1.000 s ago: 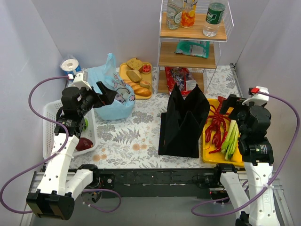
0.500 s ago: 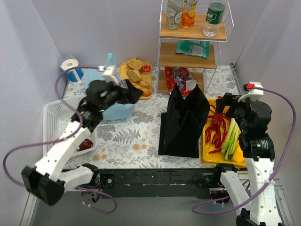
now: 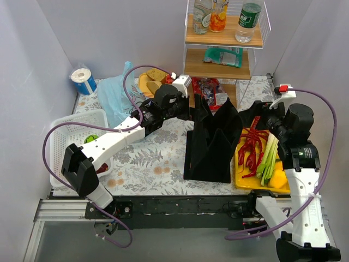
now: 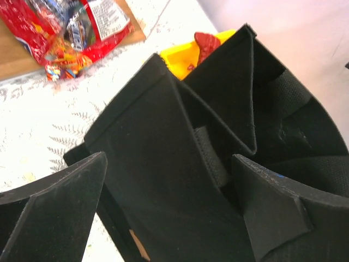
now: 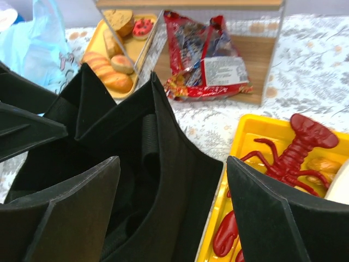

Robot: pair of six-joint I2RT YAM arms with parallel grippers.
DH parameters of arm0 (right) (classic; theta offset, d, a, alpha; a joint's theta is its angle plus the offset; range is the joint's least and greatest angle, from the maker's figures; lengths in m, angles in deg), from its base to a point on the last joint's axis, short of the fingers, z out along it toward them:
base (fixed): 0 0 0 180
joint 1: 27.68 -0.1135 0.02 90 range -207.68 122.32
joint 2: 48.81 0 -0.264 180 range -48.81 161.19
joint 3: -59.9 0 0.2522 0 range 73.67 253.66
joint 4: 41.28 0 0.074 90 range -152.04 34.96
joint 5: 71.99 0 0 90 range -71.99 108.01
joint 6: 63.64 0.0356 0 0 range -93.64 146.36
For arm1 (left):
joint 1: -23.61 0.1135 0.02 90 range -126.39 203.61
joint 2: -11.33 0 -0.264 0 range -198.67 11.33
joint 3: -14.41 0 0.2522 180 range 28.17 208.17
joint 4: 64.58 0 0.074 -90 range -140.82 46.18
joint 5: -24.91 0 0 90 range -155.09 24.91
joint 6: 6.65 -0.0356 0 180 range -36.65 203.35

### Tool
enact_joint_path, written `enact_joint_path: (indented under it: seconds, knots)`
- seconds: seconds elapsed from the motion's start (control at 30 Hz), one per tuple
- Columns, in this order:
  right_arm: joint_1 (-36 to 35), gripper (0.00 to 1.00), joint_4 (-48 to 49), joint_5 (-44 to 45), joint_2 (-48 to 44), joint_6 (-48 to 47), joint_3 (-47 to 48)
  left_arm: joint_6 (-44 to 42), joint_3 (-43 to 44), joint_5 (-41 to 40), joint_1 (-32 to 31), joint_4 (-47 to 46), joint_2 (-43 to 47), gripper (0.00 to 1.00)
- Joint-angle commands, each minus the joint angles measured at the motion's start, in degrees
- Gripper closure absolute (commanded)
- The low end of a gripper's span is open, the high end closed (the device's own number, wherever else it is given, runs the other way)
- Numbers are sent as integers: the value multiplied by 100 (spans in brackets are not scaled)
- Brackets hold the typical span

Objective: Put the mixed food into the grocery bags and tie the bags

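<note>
Fern-print cloth on the bench [image 3: 152, 158], plain pale walls [image 3: 43, 54] all round. So the left pincer [image 4: 168, 159] is spread wide with nothing in it, hanging right at the top of the black bag [image 3: 210, 147]. The bag's pointed flaps fill the space between and below its fingers. The right pincer [image 5: 173, 161] is gaping and empty too, facing the same bag from the other side, with the bag's open mouth just under it. Just right of that pincer sits the yellow tray [image 5: 248, 134] with a red lobster [image 5: 302, 144], and the green stalks [image 3: 267, 158] lie back by its arm. Beyond both pincers the red snack packet [image 5: 204, 54] lies on the bottom board of the shelf unit [image 3: 193, 68]. Left of the left pincer there's the bread [image 5: 116, 81], then the light-blue bag [image 3: 114, 95], slumped, well apart from the black one. Farthest back, the bottles [image 3: 223, 19] stand on the top board.
</note>
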Motion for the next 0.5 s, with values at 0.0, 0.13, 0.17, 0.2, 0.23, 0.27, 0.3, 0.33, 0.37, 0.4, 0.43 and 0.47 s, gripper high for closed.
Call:
enact_joint_path:
  seconds: [0.0,0.13,0.17,0.2,0.23,0.27,0.3,0.33,0.37,0.4,0.43,0.47]
  knots:
    - [-48,16,-109,-459,209,55,131,-68,203,63,-38,377,81,2]
    - [-389,19,-214,-320,394,20,-9,-16,123,510,-38,377,29,2]
    - [-487,19,-249,-223,490,28,-10,2,114,582,-38,386,-15,2]
    - [-601,20,-267,-126,543,28,-1,-7,106,661,-38,421,-33,2]
    - [-854,20,-285,32,596,11,25,2,106,705,-38,439,-42,3]
    - [-1013,20,-285,129,674,28,43,-15,106,740,-38,474,-59,4]
    - [-1172,21,-285,260,719,46,78,-50,106,749,-38,552,-60,8]
    - [-1478,21,-276,575,754,81,87,-68,88,775,-38,588,-51,10]
    - [-1603,20,-293,735,867,133,96,-86,71,784,-38,606,-33,12]
    - [-1691,21,-320,858,938,151,113,-103,62,802,-38,649,19,16]
    - [-1840,21,-346,1059,1017,169,122,-103,18,811,-38,667,46,16]
    - [-1885,22,-390,1175,1122,204,131,-112,-8,811,-38,693,89,16]
